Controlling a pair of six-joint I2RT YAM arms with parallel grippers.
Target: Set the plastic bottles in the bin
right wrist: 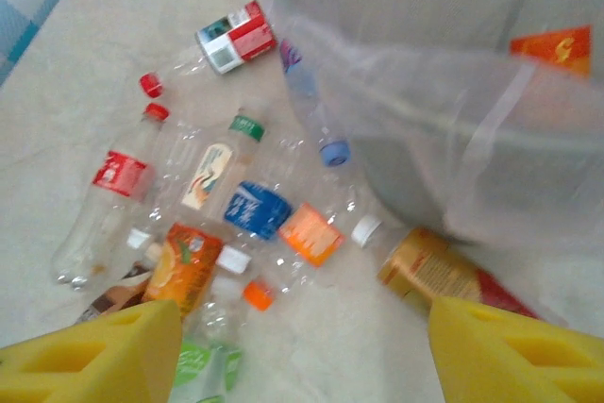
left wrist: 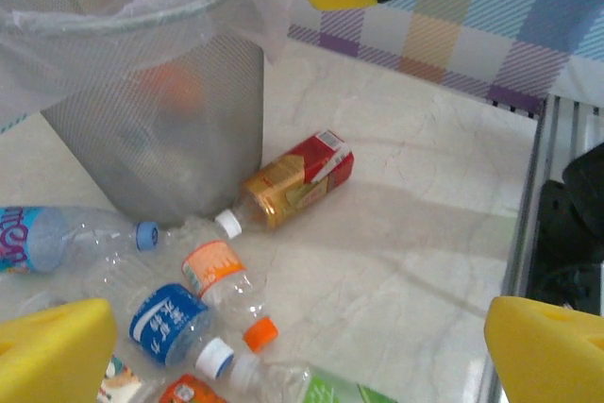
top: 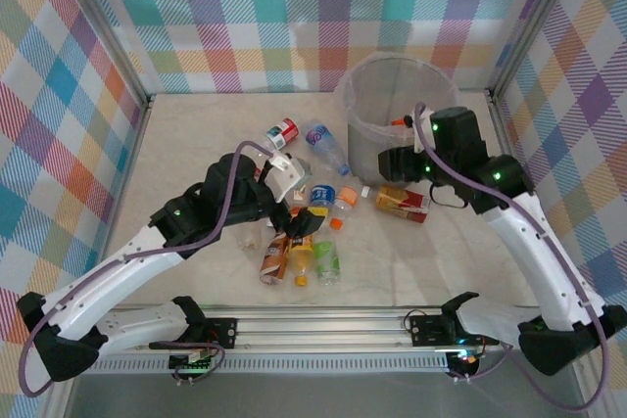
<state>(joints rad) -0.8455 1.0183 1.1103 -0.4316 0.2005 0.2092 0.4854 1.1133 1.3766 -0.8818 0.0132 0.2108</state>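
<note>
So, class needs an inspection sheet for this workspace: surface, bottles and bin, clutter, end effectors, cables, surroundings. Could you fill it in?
Surface: pale marbled table.
Job's things: bottles lie scattered on the table beside the bin. The bin is upright and bag-lined, with an orange-labelled bottle inside.
Clutter: nothing seen.
End effectors: left end effector open and empty above the bottles; right end effector open and empty beside the bin.
Cables: purple cable runs along the left arm.
Surroundings: plaid walls; metal rail at the near edge.
</note>
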